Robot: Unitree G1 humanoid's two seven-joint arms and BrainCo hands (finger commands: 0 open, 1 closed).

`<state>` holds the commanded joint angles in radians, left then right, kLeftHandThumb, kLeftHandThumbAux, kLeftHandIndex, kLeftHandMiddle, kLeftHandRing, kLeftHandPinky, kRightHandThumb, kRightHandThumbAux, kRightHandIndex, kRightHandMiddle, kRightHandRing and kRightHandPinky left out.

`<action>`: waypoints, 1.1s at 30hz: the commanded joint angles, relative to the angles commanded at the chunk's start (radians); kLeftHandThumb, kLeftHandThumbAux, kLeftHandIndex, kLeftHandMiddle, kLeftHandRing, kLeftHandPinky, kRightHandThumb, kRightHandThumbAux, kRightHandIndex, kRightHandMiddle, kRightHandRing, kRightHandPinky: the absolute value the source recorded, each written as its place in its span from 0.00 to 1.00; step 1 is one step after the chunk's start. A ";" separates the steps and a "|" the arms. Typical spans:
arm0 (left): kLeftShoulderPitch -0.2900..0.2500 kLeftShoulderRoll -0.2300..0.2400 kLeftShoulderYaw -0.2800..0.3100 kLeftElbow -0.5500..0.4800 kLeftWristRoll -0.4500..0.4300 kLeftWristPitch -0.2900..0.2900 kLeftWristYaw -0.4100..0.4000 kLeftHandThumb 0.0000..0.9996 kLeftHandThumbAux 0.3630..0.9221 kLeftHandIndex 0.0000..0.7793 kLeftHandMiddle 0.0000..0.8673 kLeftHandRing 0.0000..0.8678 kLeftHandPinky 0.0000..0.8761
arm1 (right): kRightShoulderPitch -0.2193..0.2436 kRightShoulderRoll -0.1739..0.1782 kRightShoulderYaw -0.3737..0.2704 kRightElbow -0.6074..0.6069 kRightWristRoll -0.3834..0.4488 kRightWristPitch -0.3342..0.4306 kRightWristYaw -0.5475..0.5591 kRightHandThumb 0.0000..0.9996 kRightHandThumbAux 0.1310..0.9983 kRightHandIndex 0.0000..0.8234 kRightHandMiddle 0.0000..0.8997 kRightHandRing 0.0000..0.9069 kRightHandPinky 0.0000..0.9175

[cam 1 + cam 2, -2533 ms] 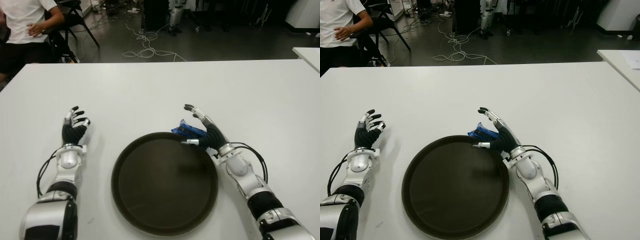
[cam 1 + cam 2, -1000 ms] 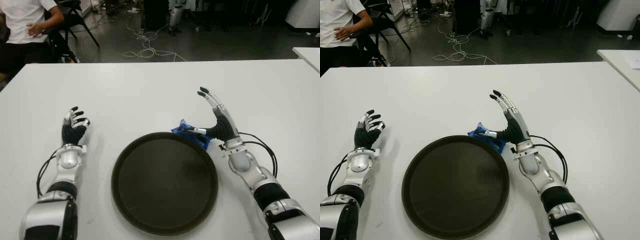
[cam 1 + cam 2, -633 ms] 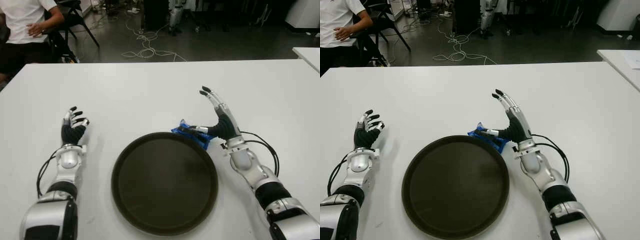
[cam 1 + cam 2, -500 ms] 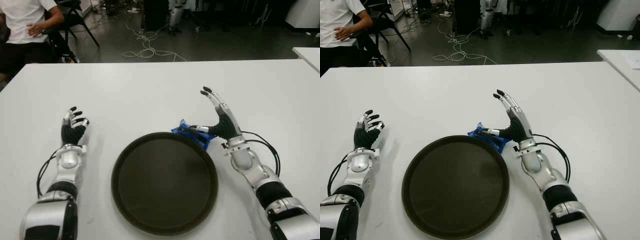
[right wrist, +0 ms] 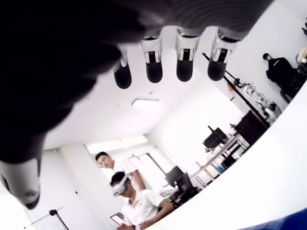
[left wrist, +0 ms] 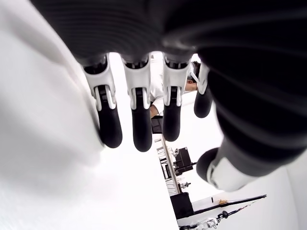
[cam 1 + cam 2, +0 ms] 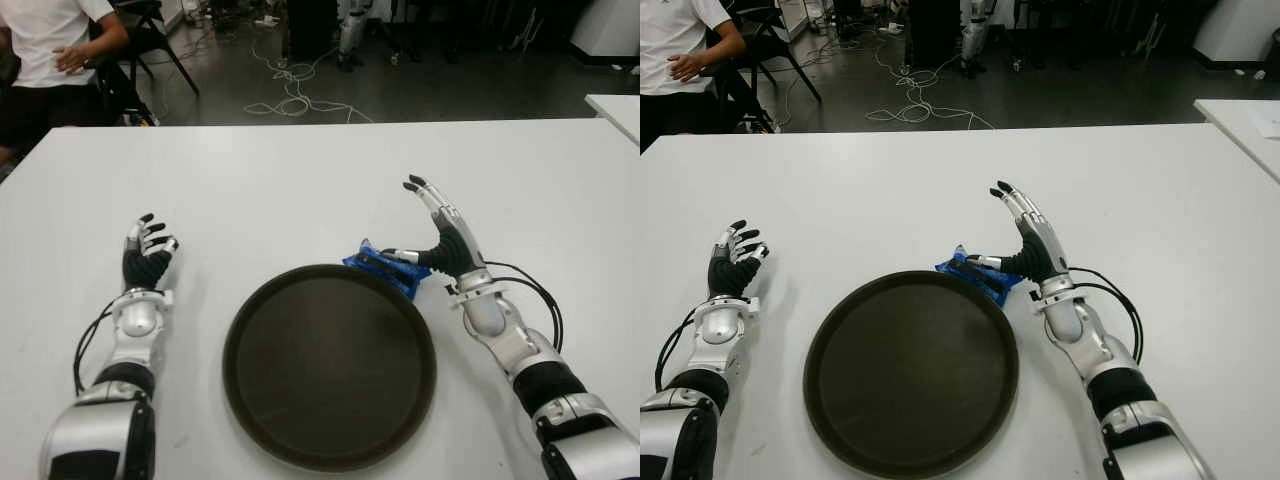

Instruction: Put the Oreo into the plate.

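The Oreo [image 7: 386, 270] is a blue packet on the white table [image 7: 300, 190], against the far right rim of the plate. The round dark brown plate [image 7: 232, 340] holds nothing. My right hand [image 7: 420, 225] stands just right of the packet, fingers [image 7: 437, 210] spread and raised, with its thumb tip reaching onto the packet's top. A blue corner of the Oreo [image 5: 290, 223] shows in the right wrist view, outside the spread fingers [image 5: 153, 67]. My left hand [image 7: 148, 242] shows idle to the left of the plate, fingers [image 6: 139, 120] relaxed and holding nothing.
A person in a white shirt [image 7: 50, 45] sits beyond the table's far left corner beside a black chair [image 7: 150, 30]. Cables [image 7: 290, 95] lie on the floor behind the table. Another white table's corner [image 7: 615, 105] shows at the far right.
My right hand, which lay low over the packet, has lifted its fingers upright and shifted right, its thumb staying at the packet. The packet, plate and left hand have not moved.
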<state>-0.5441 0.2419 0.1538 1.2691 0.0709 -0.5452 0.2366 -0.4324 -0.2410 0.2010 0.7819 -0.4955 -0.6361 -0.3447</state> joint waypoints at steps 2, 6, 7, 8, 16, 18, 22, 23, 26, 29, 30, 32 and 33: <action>0.000 0.000 -0.001 0.000 0.000 -0.001 0.000 0.33 0.60 0.20 0.28 0.31 0.37 | -0.001 0.001 0.000 0.004 0.002 0.011 0.006 0.00 0.50 0.00 0.00 0.00 0.00; 0.000 -0.001 -0.001 -0.001 -0.002 -0.004 -0.002 0.33 0.60 0.20 0.27 0.31 0.36 | -0.002 0.002 0.000 0.008 0.007 0.033 0.023 0.00 0.50 0.00 0.00 0.00 0.00; 0.000 -0.001 -0.001 -0.001 -0.002 -0.005 -0.002 0.33 0.60 0.20 0.27 0.30 0.36 | -0.002 0.002 0.000 0.007 0.008 0.037 0.026 0.00 0.50 0.00 0.00 0.00 0.00; 0.000 -0.001 -0.001 -0.001 -0.002 -0.004 -0.002 0.33 0.60 0.20 0.27 0.30 0.35 | -0.002 0.002 0.001 0.008 0.009 0.041 0.031 0.00 0.51 0.00 0.00 0.00 0.00; 0.001 -0.001 -0.001 -0.001 -0.003 -0.005 -0.004 0.32 0.58 0.20 0.27 0.30 0.36 | -0.002 -0.001 0.004 -0.002 0.006 0.084 0.060 0.00 0.51 0.00 0.00 0.00 0.00; 0.001 -0.001 -0.002 -0.001 -0.002 -0.006 -0.004 0.32 0.58 0.20 0.27 0.30 0.35 | -0.002 -0.002 0.006 -0.005 0.002 0.102 0.069 0.00 0.51 0.00 0.00 0.00 0.00; 0.002 -0.002 -0.003 -0.001 0.000 -0.011 0.000 0.32 0.60 0.20 0.27 0.30 0.35 | 0.000 -0.005 0.015 -0.021 -0.012 0.155 0.083 0.00 0.50 0.00 0.00 0.00 0.00; 0.002 -0.002 -0.003 -0.002 -0.001 -0.012 0.000 0.31 0.60 0.20 0.27 0.30 0.35 | 0.001 -0.006 0.017 -0.025 -0.014 0.164 0.085 0.00 0.50 0.00 0.00 0.00 0.00; 0.002 -0.003 -0.002 -0.002 -0.003 -0.013 0.000 0.31 0.61 0.20 0.27 0.30 0.34 | 0.005 -0.007 0.023 -0.038 -0.015 0.184 0.090 0.00 0.51 0.00 0.00 0.00 0.00; 0.002 -0.003 -0.001 -0.002 -0.005 -0.013 -0.003 0.31 0.61 0.20 0.26 0.29 0.34 | 0.009 -0.008 0.029 -0.054 -0.014 0.200 0.098 0.00 0.53 0.00 0.00 0.00 0.00; 0.002 -0.002 -0.001 -0.002 -0.005 -0.012 -0.004 0.31 0.61 0.19 0.26 0.29 0.34 | 0.010 -0.008 0.031 -0.059 -0.012 0.204 0.101 0.00 0.53 0.00 0.00 0.00 0.00; 0.002 -0.002 0.000 -0.001 -0.006 -0.010 -0.006 0.31 0.60 0.20 0.26 0.29 0.34 | 0.013 -0.010 0.032 -0.067 -0.007 0.209 0.110 0.00 0.52 0.00 0.00 0.00 0.00; 0.002 -0.002 0.000 -0.001 -0.006 -0.010 -0.006 0.31 0.59 0.20 0.26 0.29 0.34 | 0.014 -0.011 0.033 -0.069 -0.005 0.211 0.112 0.00 0.52 0.00 0.00 0.00 0.00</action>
<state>-0.5425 0.2394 0.1538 1.2676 0.0649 -0.5552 0.2303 -0.4187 -0.2517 0.2339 0.7124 -0.5006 -0.4248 -0.2329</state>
